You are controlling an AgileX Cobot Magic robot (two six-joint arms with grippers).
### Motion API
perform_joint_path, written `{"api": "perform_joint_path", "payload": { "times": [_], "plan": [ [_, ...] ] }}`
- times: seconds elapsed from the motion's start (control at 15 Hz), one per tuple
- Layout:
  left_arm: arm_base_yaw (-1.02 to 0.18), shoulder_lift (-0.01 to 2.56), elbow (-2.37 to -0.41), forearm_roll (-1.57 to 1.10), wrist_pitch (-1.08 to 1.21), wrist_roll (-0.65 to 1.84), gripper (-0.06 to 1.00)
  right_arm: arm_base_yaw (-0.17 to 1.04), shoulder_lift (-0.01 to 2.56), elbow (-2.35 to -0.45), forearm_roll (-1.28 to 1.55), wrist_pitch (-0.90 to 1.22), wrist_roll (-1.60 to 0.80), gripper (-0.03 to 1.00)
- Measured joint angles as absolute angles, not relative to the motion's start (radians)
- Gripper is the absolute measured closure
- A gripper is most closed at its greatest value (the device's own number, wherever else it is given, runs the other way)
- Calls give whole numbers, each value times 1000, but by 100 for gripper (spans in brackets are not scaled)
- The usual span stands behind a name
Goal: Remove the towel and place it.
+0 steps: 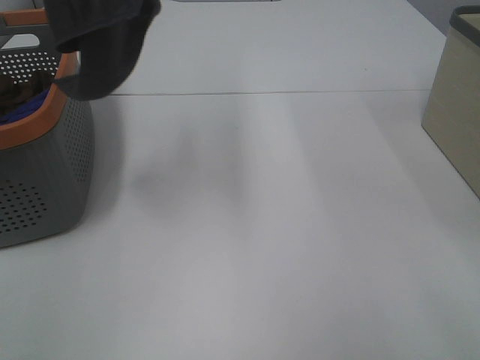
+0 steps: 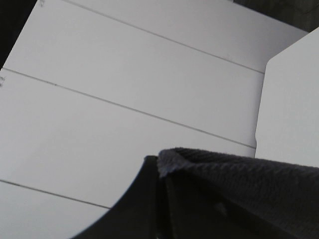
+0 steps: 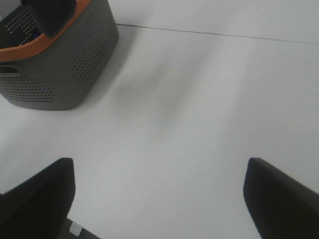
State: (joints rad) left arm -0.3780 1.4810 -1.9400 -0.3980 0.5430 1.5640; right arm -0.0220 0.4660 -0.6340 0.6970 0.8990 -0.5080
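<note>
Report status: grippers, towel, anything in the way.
Left gripper shut on towel, right gripper open, empty. Towel lifted, hanging over basket rim. Nothing on table between basket and beige box at right.

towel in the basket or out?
Out, mostly: the towel hangs bunched above the basket rim. Cannot tell if its lowest fold clears it.

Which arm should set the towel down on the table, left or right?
Left. The towel hangs lifted over the basket rim, and the left wrist view shows it bunched at the left gripper fingers. The right gripper is open and empty, away from it.
</note>
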Motion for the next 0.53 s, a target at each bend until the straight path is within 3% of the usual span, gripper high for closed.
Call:
{"api": "perform_joint_path", "payload": {
  "times": [0.53],
  "plan": [
    [-593,1617,-1940,-383,480,1583,94,-22,788,-641,1169,765,-1015,16]
  ]
}}
